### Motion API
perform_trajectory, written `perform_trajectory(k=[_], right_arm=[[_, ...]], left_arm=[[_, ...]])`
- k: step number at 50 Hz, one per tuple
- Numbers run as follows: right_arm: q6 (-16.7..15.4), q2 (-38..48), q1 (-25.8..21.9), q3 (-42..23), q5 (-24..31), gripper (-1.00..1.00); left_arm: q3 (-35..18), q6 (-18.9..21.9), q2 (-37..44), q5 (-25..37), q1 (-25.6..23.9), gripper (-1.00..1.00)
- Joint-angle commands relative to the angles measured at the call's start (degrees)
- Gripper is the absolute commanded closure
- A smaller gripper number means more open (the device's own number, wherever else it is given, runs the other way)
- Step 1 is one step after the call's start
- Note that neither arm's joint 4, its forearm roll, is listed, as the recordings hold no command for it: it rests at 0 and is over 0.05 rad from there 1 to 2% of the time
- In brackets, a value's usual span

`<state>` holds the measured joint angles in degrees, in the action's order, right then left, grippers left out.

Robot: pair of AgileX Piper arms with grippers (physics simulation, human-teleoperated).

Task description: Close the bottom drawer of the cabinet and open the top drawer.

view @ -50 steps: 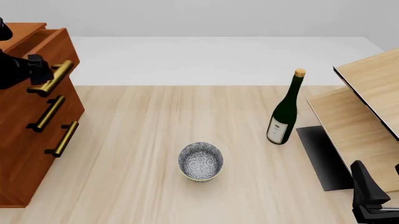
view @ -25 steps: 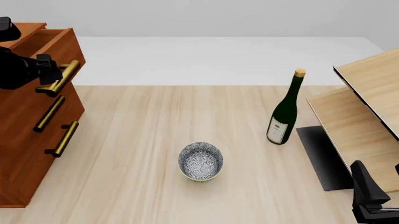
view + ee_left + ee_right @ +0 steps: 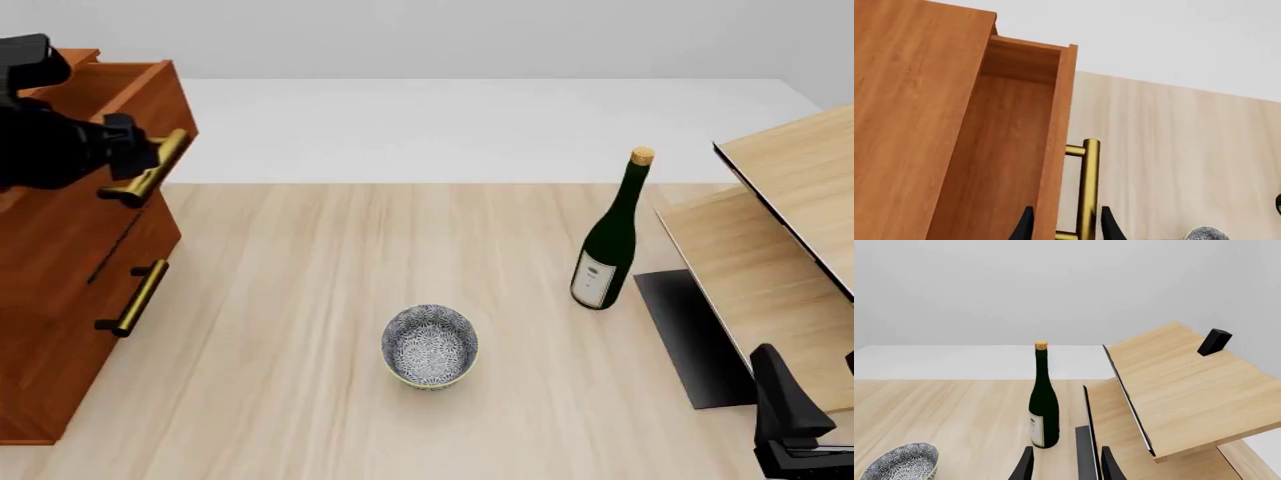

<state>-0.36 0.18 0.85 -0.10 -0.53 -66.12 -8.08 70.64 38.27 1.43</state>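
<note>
The left claw (image 3: pixel 134 150) is clamped on the brass handle (image 3: pixel 150 165) of the top drawer (image 3: pixel 127 95), at ten o'clock on the tabletop (image 3: pixel 334 300), so the drawer can be drawn out of the cabinet (image 3: pixel 54 330). The bottom drawer (image 3: pixel 100 330) looks flush, judging by its handle. The right claw (image 3: pixel 1064 465) idles at four o'clock, slightly parted and holding nothing, by the bottle (image 3: pixel 610 235).

Cabinet (image 3: pixel 54 330) far left: top drawer (image 3: pixel 127 100) out, bottom drawer (image 3: pixel 80 340) prob. shut.

left gripper (image 3: pixel 140 158) clamped, right gripper (image 3: pixel 1066 465) idle
</note>
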Motion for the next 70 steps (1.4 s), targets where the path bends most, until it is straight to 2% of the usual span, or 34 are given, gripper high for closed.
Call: perform_trajectory(k=[1, 70], right_arm=[[0.1, 0.0, 0.0, 0.0, 0.0, -1.00], [0.2, 0.2, 0.3, 0.0, -0.2, -1.00]], left_arm=[[1.4, -1.0, 2.1, -0.6, -2.5, -1.00], [4.8, -7.7, 5.4, -5.2, -12.4, -1.00]])
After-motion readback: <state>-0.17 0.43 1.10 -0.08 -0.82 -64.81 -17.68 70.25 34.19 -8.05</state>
